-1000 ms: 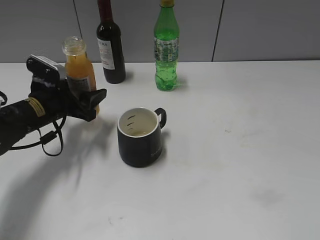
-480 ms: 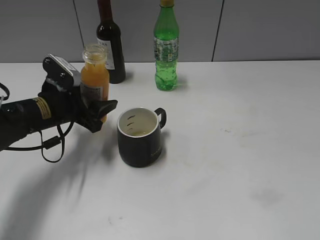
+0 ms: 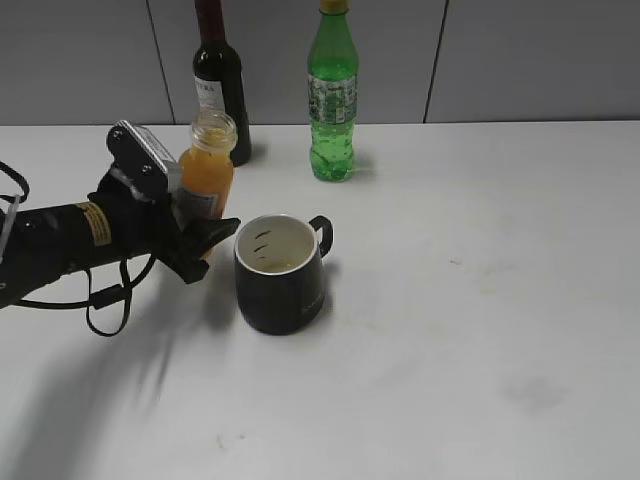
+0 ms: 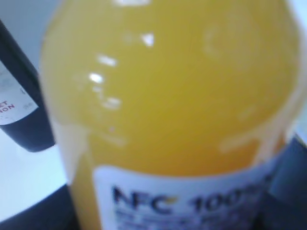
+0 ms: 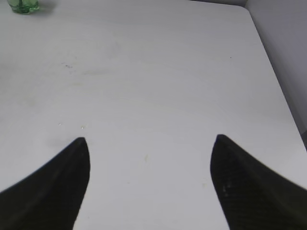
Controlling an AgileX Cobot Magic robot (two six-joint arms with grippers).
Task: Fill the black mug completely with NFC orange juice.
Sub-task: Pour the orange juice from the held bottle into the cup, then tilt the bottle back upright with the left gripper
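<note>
The black mug [image 3: 281, 275] with white interior stands mid-table, handle to the back right. My left gripper [image 3: 205, 228] is shut on the NFC orange juice bottle [image 3: 207, 165] and holds it off the table, just left of the mug and tilted a little toward it. The capless neck is up and no juice is leaving it. In the left wrist view the bottle [image 4: 172, 96] fills the frame, orange with a white NFC label. My right gripper [image 5: 149, 143] is open and empty over bare table; it is out of the exterior view.
A dark wine bottle [image 3: 221, 95] and a shorter green bottle [image 3: 332, 100] stand at the back by the grey wall. The green bottle's base shows in the right wrist view [image 5: 21, 5]. The table's right edge [image 5: 276, 72] is near the right gripper.
My left gripper has carried the juice bottle to the right, close to the mug's left side, and tilted it slightly. The mug and the right gripper have not moved.
</note>
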